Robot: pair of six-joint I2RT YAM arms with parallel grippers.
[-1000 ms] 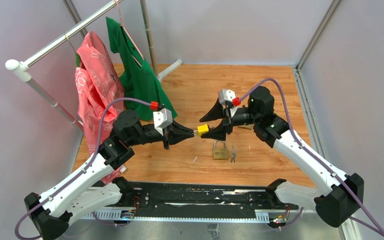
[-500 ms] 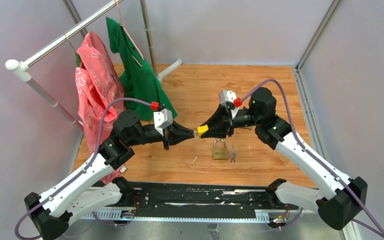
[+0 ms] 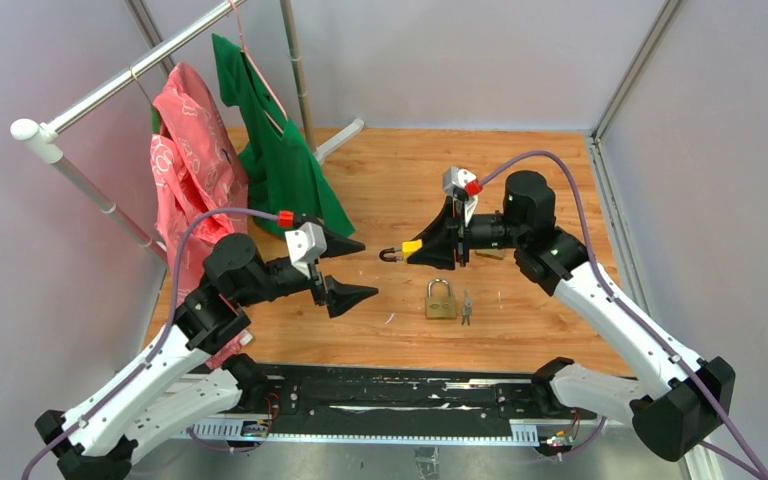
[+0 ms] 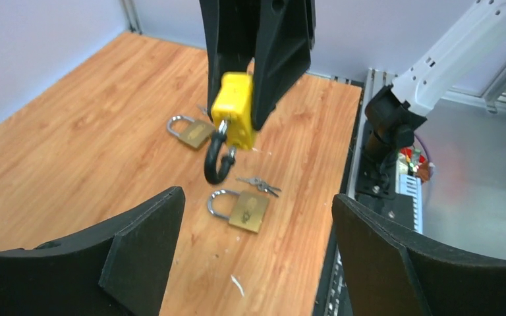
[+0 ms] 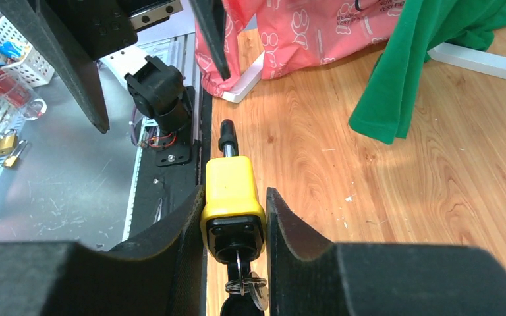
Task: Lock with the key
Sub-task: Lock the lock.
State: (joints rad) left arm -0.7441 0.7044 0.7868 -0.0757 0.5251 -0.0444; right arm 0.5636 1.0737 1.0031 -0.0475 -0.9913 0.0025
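Observation:
A yellow padlock (image 5: 232, 191) is clamped between the fingers of my right gripper (image 5: 234, 194), held above the wooden floor. A key (image 5: 238, 266) on a ring sits in its keyhole, toward my wrist. The lock's black shackle (image 4: 215, 161) points at my left gripper (image 4: 257, 197), which stands wide open and empty, a short way back from it. In the top view the lock (image 3: 412, 247) hangs between the two grippers, the left gripper (image 3: 368, 267) down and to its left. Whether the shackle's free end is seated I cannot tell.
A brass padlock (image 3: 441, 300) and a small bunch of keys (image 3: 466, 308) lie on the floor below the right gripper. Another brass padlock (image 4: 194, 131) lies farther back. Pink (image 3: 190, 160) and green (image 3: 270, 140) garments hang on a rack at the left.
My left gripper has opened, let go of the shackle and drawn back to the left. My right gripper has shut on the yellow lock and now holds it alone.

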